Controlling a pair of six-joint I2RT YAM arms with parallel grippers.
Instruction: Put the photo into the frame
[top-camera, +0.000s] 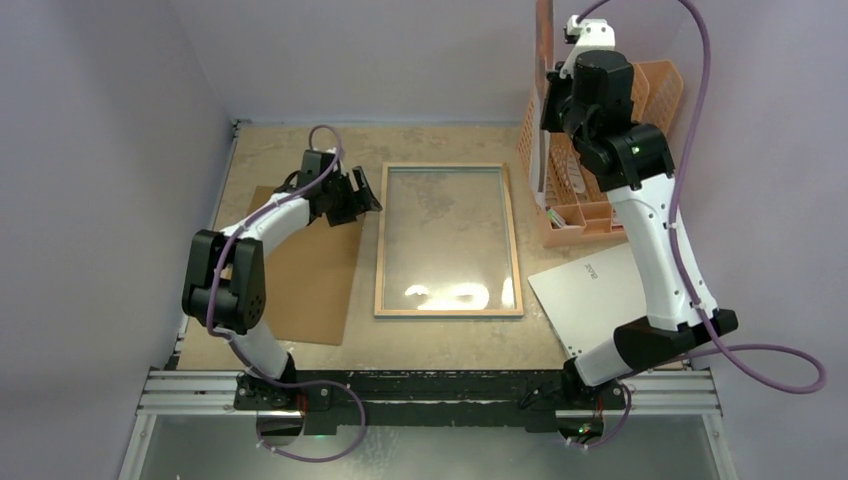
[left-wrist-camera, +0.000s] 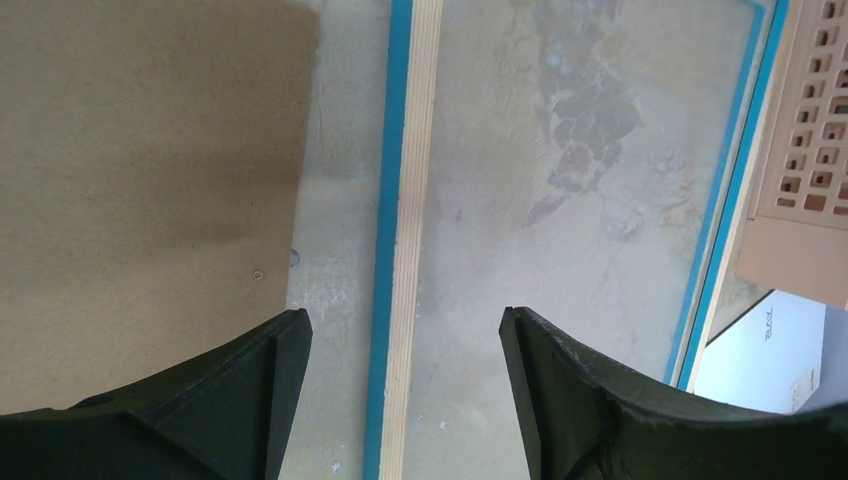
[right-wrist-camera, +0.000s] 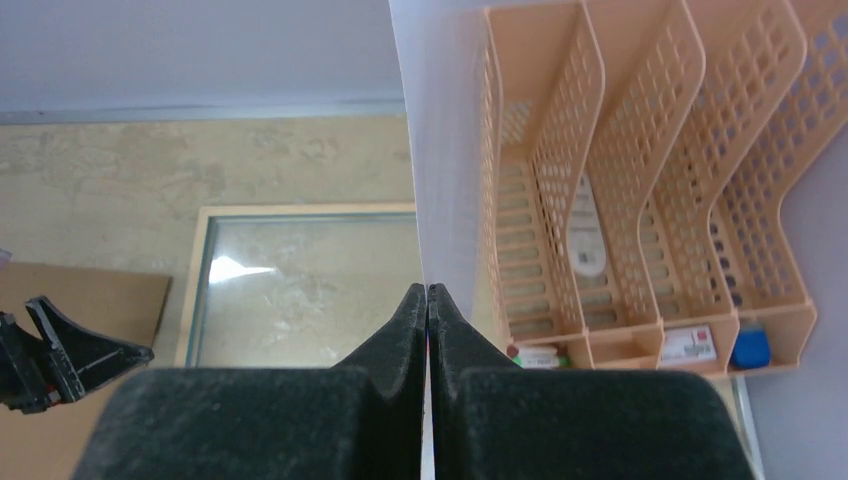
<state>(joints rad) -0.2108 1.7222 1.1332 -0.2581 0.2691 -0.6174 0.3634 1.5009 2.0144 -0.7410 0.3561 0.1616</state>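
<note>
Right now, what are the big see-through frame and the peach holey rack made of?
The thin rectangular frame looks like pale wood, striped grain showing, with a cyan painted face. Its pane seems glass: clear, with glare. The peach file organiser looks like smooth moulded plastic, with even holes.

I'm looking at a beige table with a worn, mottled top and patchy grey stains. Pale lilac walls close it in: one on the left, one at the back and one on the right. An aluminium rail runs along the near edge, with a glossy grey surface below it. A peach file organiser stands in the far right corner. The light reads soft and even, with faint shadows.
</note>
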